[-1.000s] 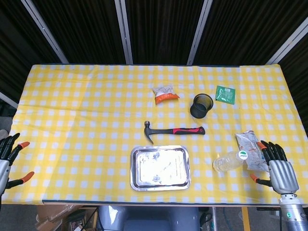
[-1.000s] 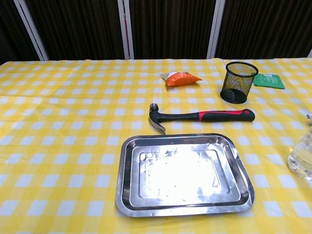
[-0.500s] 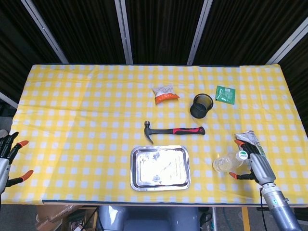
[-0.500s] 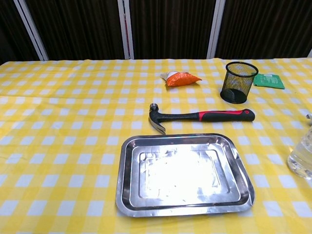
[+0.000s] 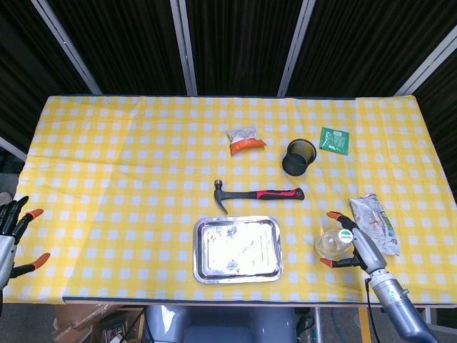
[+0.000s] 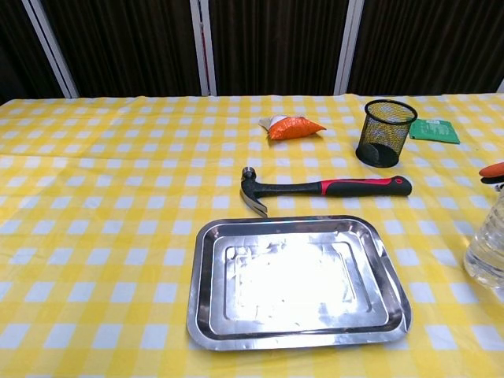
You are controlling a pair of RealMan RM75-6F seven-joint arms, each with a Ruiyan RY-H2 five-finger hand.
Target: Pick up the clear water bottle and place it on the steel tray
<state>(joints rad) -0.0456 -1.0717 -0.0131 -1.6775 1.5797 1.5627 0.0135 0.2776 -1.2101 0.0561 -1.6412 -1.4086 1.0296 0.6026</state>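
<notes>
Now the right hand (image 5: 348, 243) has slid in against the water bottle (image 5: 331, 243) | fingers spread around its cap end, not clenched | bottle standing near the table's front right corner, right of the steel tray (image 5: 238, 249) | left hand (image 5: 13, 236) spread, holding nothing, at the front left edge

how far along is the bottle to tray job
Nothing is finished: the steel tray holds nothing. In hand: the right robot hand is at the clear water bottle, fingers spread around it, with no firm grip visible. Left: grasp, lift and set it on the tray. The left robot hand waits at the table's edge.
</notes>
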